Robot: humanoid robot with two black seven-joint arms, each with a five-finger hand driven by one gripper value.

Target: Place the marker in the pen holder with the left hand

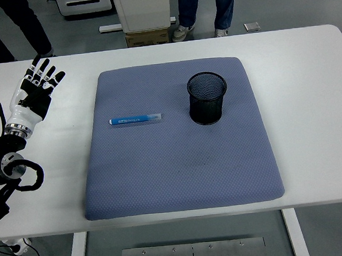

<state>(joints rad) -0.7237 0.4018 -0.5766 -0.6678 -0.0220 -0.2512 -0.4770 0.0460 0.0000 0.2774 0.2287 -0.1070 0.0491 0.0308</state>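
Note:
A blue marker (135, 119) with a clear cap lies flat on the blue-grey mat (179, 163), left of centre. The black mesh pen holder (207, 98) stands upright on the mat to the marker's right. My left hand (35, 92) hovers over the white table at the far left, well clear of the mat, with its fingers spread and holding nothing. The marker is about a hand's length to the right of it. The right arm is out of view.
The white table (310, 93) runs bare on both sides of the mat. Beyond the far edge stand a person's legs (207, 6), another person's dark legs (15, 24), a white cabinet base (144, 8) and a cardboard box (147, 38).

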